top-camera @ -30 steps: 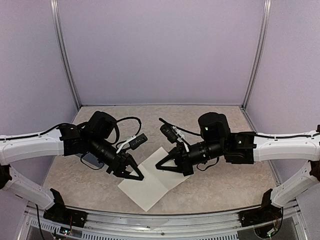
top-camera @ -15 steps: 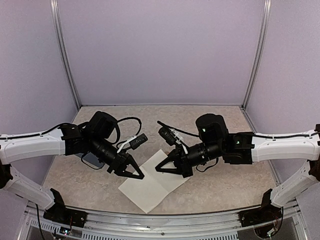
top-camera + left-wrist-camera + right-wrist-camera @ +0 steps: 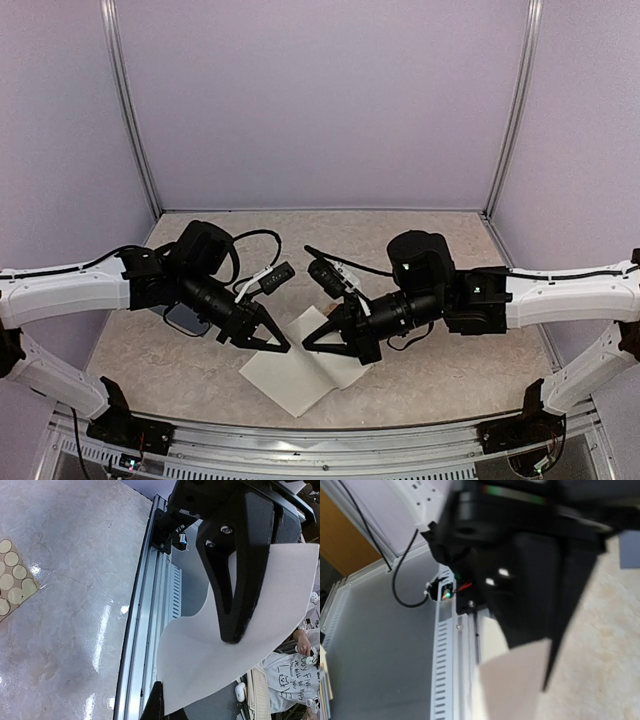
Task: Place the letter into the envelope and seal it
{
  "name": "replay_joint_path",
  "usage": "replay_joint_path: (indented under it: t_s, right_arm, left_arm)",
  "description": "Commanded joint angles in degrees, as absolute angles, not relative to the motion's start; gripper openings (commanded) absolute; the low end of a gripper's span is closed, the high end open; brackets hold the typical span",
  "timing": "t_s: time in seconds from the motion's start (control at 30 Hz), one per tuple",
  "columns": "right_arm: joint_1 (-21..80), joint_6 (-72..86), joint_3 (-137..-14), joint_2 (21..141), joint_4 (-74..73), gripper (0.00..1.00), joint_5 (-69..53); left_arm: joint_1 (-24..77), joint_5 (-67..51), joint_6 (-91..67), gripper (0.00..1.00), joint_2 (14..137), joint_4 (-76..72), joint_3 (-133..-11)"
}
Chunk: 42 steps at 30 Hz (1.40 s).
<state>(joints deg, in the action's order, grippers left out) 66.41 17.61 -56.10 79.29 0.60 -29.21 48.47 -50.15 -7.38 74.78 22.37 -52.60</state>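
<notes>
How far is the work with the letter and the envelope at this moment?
Nothing is finished yet. In hand: the left gripper and right gripper are both shut on the letter, white back up, bowed between them. Left: put it into the envelope, which lies partly hidden under the left arm, and seal it; the sticker sheet lies apart on the table.

The sticker sheet [image 3: 12,577] is cut off; the envelope [image 3: 183,320] mostly hidden.
</notes>
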Motion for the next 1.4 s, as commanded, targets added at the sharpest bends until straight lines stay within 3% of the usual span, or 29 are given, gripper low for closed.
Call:
replay_joint_path:
  t_s: [0.0,0.33,0.37,0.53,0.7,1.0,1.37]
  right_arm:
    - [69.61,15.36,-59.37,79.88,-1.65,0.0,-30.66]
    - [71.48,14.75,-61.54,84.61,-3.73,0.0,-29.04]
    - [71.48,14.84,-61.42,83.83,-3.59,0.08,-28.66]
    - [69.88,16.71,-58.31,76.6,-1.48,0.73,-24.4]
    - [63.17,22.28,-50.94,66.86,6.54,0.96,-22.72]
    - [55.96,29.92,-48.48,68.23,4.7,0.97,-14.69]
    - [60.44,23.29,-53.69,80.99,7.57,0.91,-35.9]
  left_arm:
    - [46.37,-47.33,-8.22,0.0,73.84,21.3,-51.75]
    - [46.31,-51.62,-8.21,0.0,72.42,19.61,-51.07]
    - [46.39,-51.37,-7.57,0.0,72.16,20.1,-51.07]
    - [48.24,-42.69,-2.58,0.0,69.73,24.44,-51.6]
    - [53.67,-32.47,-0.22,0.0,68.3,26.58,-51.92]
    - [57.66,-30.81,-1.29,0.0,67.15,24.43,-52.59]
    - [58.26,-32.47,-1.44,0.0,69.22,24.96,-54.64]
